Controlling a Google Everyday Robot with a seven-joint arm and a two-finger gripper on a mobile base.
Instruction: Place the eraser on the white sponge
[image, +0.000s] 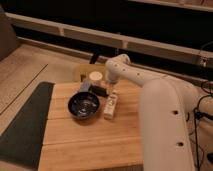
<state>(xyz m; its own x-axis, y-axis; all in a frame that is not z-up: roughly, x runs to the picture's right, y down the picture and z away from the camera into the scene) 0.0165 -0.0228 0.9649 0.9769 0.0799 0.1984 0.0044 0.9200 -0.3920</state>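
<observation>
Claw over table rear; bowl left of sponge; cup behind bowl; mat left of table.
</observation>
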